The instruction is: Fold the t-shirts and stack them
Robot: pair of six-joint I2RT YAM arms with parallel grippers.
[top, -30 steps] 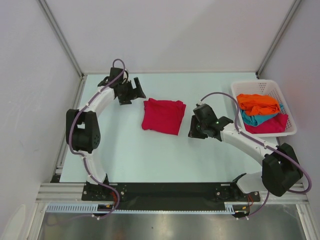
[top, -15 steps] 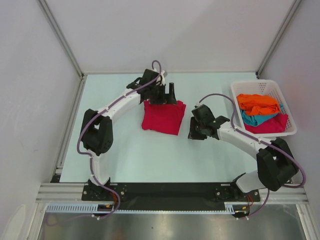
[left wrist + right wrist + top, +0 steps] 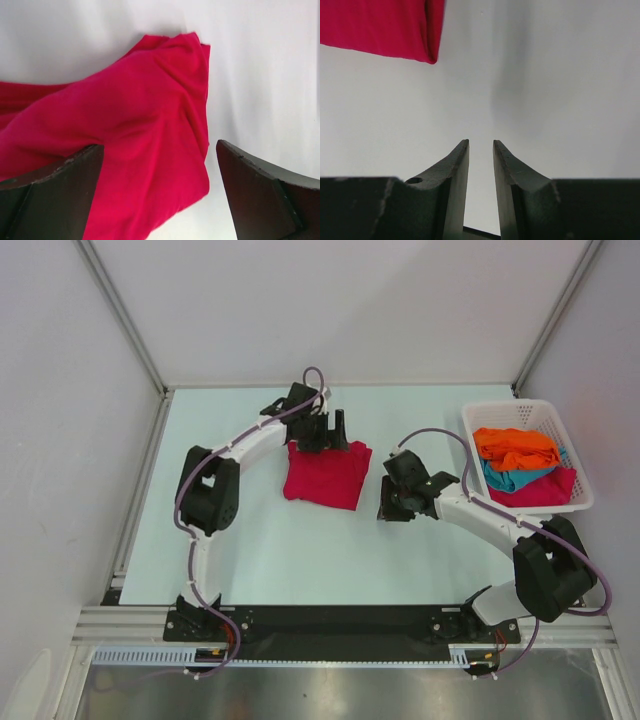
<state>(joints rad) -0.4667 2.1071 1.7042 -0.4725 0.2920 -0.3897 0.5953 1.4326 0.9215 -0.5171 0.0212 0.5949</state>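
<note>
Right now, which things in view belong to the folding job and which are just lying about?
Job: folded crimson t-shirt on the table; orange t-shirt, teal t-shirt and second crimson t-shirt heaped in the white basket.
Just lying about: nothing.

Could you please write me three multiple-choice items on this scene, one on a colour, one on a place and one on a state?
1. Which t-shirt lies on top in the white basket? A) teal B) orange C) red
2. Where is the folded red t-shirt? A) on the table B) in the basket C) on the right arm
3. How do the fingers of the left gripper stand? A) shut on cloth B) shut, empty C) wide open

1 B: the orange t-shirt tops the pile.
2 A: it lies flat on the table, left of the basket.
3 C: the wrist view shows them far apart over red cloth.
</note>
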